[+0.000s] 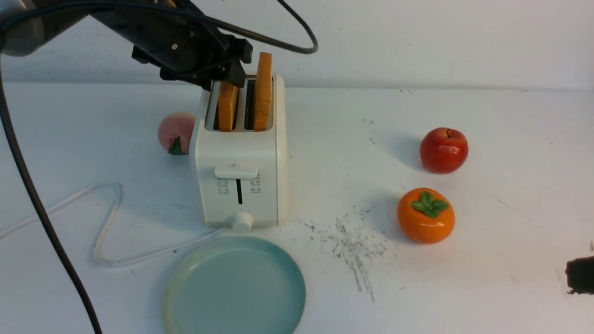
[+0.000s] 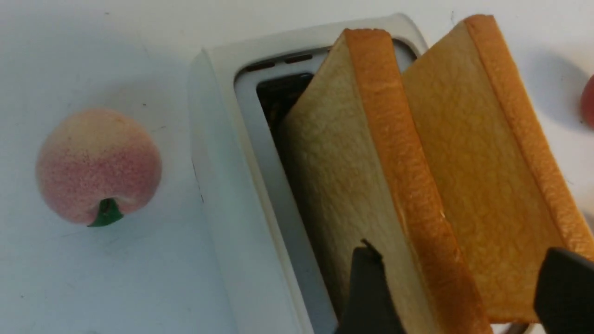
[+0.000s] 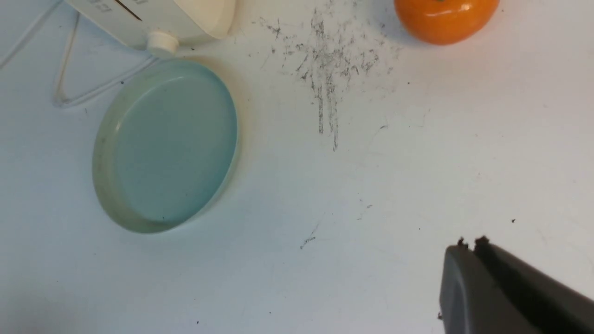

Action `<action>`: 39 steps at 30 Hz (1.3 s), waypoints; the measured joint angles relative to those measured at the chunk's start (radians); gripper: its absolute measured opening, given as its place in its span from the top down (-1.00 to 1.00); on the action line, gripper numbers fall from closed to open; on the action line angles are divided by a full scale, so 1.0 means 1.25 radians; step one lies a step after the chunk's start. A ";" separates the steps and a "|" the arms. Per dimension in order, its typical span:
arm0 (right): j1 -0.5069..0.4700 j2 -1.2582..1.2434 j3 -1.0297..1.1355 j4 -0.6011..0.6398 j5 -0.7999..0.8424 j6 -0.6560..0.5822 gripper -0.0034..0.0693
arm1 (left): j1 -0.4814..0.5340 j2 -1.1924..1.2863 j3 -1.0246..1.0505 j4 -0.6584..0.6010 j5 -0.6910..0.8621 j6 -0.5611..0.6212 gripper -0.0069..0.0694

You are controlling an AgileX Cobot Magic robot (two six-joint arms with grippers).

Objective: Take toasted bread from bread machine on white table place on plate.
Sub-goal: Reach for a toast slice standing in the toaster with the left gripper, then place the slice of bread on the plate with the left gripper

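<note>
The cream-white bread machine (image 1: 241, 157) stands mid-table with two slices of toasted bread in its slots. The left slice (image 1: 227, 106) sits lower and the right slice (image 1: 263, 88) sticks up higher. My left gripper (image 1: 226, 76) hovers over the back of the left slot. In the left wrist view the left gripper (image 2: 464, 297) is open, its black fingers (image 2: 369, 292) set wide, with the left slice (image 2: 343, 176) between them. The empty blue-green plate (image 1: 234, 287) lies in front of the toaster. My right gripper (image 3: 468, 246) is shut, over the white table (image 1: 487, 287) at the front right.
A peach (image 1: 176, 132) lies left of the toaster. A red apple (image 1: 444, 150) and an orange persimmon (image 1: 425, 215) lie to the right. The toaster's white cord (image 1: 106, 222) loops at the left front. The left arm's black cable (image 1: 28, 185) hangs at the left.
</note>
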 joint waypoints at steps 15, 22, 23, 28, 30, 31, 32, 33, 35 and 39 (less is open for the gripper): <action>0.000 0.000 0.000 -0.009 -0.002 0.000 0.82 | 0.000 -0.069 0.002 0.112 0.121 -0.087 0.64; 0.000 0.000 0.000 -0.010 -0.011 0.000 0.80 | 0.000 -0.342 -0.004 0.121 0.258 -0.103 0.64; 0.000 0.000 0.000 -0.011 -0.011 0.000 0.80 | 0.000 -0.371 -0.005 0.115 0.281 -0.103 0.64; 0.000 0.000 0.000 -0.011 -0.013 0.000 0.80 | 0.000 -0.477 0.059 0.046 0.334 -0.103 0.64; 0.000 0.000 0.000 -0.009 -0.013 0.000 0.79 | 0.000 -0.506 0.127 0.012 0.321 -0.102 0.64; 0.000 0.000 0.000 -0.008 -0.013 0.000 0.79 | 0.000 -0.509 0.136 0.009 0.319 -0.102 0.64; 0.000 0.000 0.000 -0.009 -0.013 0.000 0.79 | 0.000 -0.532 0.230 -0.025 0.286 -0.096 0.64; 0.000 0.000 0.000 -0.008 -0.013 0.000 0.79 | 0.000 -0.536 0.253 -0.032 0.282 -0.094 0.64; 0.000 0.000 0.000 -0.008 -0.013 0.000 0.78 | 0.000 -0.552 0.419 -0.082 0.200 -0.084 0.64; 0.000 0.000 0.000 -0.005 -0.013 0.000 0.77 | 0.000 -0.552 0.638 -0.193 0.051 -0.025 0.64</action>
